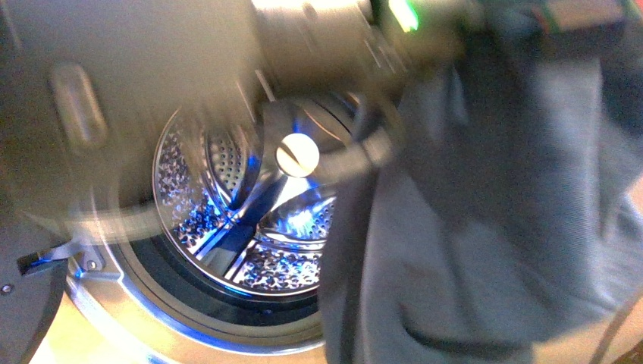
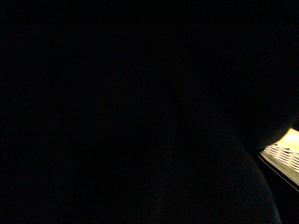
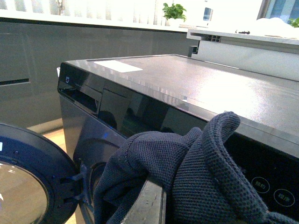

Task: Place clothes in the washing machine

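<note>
The washing machine (image 1: 227,318) fills the front view, its porthole open on the lit perforated steel drum (image 1: 250,220). The clothes (image 1: 485,227), a slate-blue garment, hang in long folds in front of the porthole's right half. Two blurred arms reach in from above, the left arm (image 1: 334,38) at top centre and the right arm (image 1: 584,15) at top right; both grippers are shut on the clothes, their jaws hidden by fabric. The left wrist view is dark. In the right wrist view the clothes (image 3: 196,172) bunch over one finger (image 3: 148,203) beside the washer's dark control panel (image 3: 135,109).
The washer's open door (image 3: 28,182) stands beside the porthole; its hinge (image 1: 76,262) shows at the lower left of the front view. A dark rubber gasket (image 1: 189,292) rings the drum. Behind the washer's flat top (image 3: 196,79) run a counter and grey cabinets (image 3: 32,70).
</note>
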Robot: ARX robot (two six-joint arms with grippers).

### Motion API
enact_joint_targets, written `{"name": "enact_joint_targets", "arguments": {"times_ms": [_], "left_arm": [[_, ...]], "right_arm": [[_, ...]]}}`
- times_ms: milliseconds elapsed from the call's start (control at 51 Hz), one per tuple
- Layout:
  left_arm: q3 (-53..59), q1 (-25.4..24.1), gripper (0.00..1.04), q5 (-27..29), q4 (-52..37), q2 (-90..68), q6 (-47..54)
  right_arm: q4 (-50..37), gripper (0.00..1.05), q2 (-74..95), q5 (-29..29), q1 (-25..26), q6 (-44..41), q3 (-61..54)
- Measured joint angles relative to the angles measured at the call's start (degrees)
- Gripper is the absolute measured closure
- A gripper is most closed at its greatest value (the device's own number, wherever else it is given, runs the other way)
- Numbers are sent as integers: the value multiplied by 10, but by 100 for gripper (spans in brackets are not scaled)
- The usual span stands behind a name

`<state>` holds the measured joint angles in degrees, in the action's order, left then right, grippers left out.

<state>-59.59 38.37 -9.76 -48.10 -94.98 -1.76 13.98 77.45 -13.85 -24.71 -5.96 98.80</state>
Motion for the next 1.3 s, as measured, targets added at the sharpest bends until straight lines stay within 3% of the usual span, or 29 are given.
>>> {"name": "enact_joint_targets", "arguments": {"times_ms": [334, 687, 1040, 1217, 1295], "left_arm": [[2, 0, 7, 37, -7, -11, 0], [-9, 4, 54, 62, 6, -17, 3], [-9, 2, 99, 62, 5, -18, 2], [-6, -6, 100, 56, 5, -19, 7], [0, -11, 100, 47, 5, -19, 12]], "right_arm": [[0, 100, 0, 0, 0, 0, -1], [0, 99, 0, 0, 0, -1, -1], [0, 49, -1, -2, 0, 0, -1], [0, 16, -1, -2, 0, 0, -1], [0, 7, -1, -3, 0, 1, -1]]}}
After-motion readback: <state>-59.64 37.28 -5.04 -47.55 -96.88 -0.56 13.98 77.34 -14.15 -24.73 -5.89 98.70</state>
